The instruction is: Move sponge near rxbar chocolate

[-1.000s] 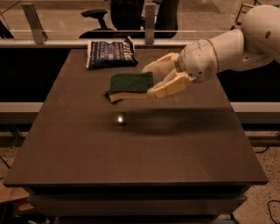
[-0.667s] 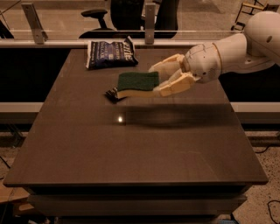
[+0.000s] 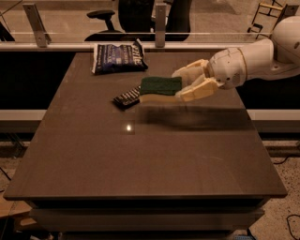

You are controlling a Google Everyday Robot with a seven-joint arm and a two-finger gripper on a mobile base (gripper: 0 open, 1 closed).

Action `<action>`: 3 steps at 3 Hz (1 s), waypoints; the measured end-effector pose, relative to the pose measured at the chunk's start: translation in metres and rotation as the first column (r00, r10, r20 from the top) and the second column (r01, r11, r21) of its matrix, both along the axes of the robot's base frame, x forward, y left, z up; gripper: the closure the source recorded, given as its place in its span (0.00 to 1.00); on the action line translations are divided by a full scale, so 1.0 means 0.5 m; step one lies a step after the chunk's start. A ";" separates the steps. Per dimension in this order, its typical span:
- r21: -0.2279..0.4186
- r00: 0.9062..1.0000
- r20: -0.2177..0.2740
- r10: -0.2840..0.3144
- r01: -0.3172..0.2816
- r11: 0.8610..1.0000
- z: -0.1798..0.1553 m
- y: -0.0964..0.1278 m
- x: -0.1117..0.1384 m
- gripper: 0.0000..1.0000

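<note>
- the table (image 3: 140, 164) is dark and flat; its front stretch lies nearer the camera than the jaws.
- a small bright glint (image 3: 128, 127) sits on the top, below and left of the jaws.
- a blurred shadow (image 3: 192, 117) lies on the top right under the jaws and arm.
- the bar (image 3: 126, 97), black with light lettering, lies flat and angled, left of the jaws and just past the sponge's free end; whether the two touch cannot be told.
- the gripper (image 3: 182, 86) reaches in from the right, over the middle-back of the table, jaws pointing left.
- the jaws are clamped on the sponge (image 3: 159, 86), one finger on the far side of its right end and one on the near side; green side up, yellow foam under, it sticks out left from the jaws, held level above the top.
- the blue bag (image 3: 117, 57) lies beyond and left of the jaws, at the far edge, well apart from the sponge.
- a rail (image 3: 93, 46) runs behind the table, a chair (image 3: 136, 14) past it.
</note>
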State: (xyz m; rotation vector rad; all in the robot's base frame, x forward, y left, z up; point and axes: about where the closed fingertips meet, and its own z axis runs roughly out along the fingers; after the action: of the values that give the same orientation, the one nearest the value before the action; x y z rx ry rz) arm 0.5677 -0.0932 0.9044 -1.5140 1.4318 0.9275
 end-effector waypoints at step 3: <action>-0.026 0.997 -0.029 -0.077 0.077 0.997 -0.098 -0.040 0.040 1.00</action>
State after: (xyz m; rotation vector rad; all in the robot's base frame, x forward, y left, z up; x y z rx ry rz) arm 0.5879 -0.1133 0.8553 -1.4581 1.5179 0.8924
